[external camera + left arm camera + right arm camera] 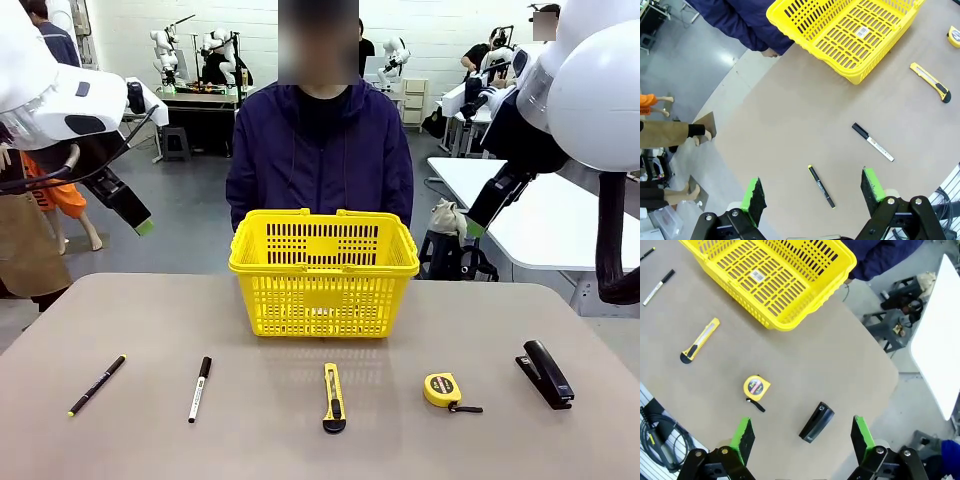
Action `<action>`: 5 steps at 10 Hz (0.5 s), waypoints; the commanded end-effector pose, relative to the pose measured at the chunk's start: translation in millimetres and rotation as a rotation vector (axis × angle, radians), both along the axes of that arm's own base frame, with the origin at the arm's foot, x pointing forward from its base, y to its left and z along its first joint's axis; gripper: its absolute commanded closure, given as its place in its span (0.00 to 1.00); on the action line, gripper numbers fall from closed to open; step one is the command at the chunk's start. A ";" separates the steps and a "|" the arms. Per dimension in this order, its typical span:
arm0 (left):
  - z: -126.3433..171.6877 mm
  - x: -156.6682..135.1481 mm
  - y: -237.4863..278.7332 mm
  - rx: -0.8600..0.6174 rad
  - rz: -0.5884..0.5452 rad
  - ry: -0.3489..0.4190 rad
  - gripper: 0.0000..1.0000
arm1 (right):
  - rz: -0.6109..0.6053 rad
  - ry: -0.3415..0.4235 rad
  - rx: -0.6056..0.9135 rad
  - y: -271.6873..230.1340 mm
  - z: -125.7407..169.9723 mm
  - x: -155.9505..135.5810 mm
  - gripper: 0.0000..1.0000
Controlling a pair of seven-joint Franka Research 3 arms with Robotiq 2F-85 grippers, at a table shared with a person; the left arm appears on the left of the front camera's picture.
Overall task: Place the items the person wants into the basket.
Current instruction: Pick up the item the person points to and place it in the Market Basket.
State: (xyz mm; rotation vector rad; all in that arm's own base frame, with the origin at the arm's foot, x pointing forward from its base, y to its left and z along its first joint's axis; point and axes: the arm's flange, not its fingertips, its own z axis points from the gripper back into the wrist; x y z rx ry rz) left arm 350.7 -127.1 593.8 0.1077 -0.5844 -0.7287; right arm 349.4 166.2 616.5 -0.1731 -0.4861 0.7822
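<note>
Now, left pincer (812,187) gaping and idle, lower the equally open right pincer (801,427) squarely over the tape measure (756,387), near-right of the basket (320,305).

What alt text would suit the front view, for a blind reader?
A person stands behind an empty yellow basket on a table; nearer the camera lie a pen, marker, utility knife, tape measure and stapler in a row. The left gripper and right gripper hang raised at either side.

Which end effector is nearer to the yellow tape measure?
Right. The right end effector hovers above the stapler; the left end effector hovers above the black pen.
</note>
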 end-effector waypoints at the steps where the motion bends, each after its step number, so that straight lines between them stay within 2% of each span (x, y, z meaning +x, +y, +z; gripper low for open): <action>1: 0.5 -0.4 0.1 0.000 0.000 -0.001 0.00 | 0.091 0.019 0.159 -29.8 17.3 -4.5 0.00; 2: 10.5 5.6 32.2 -0.237 -0.093 0.083 0.00 | 0.133 0.038 0.406 -67.5 31.9 -3.2 0.00; 3: 13.1 13.2 61.4 -0.323 -0.110 0.117 0.00 | 0.172 0.055 0.582 -100.7 36.5 -1.0 0.00; 4: 16.4 19.0 94.4 -0.406 -0.141 0.129 0.00 | 0.152 0.027 0.688 -138.8 37.3 2.5 0.00; 5: 21.5 25.9 126.2 -0.479 -0.126 0.131 0.00 | 0.112 0.004 0.776 -171.1 33.8 3.1 0.00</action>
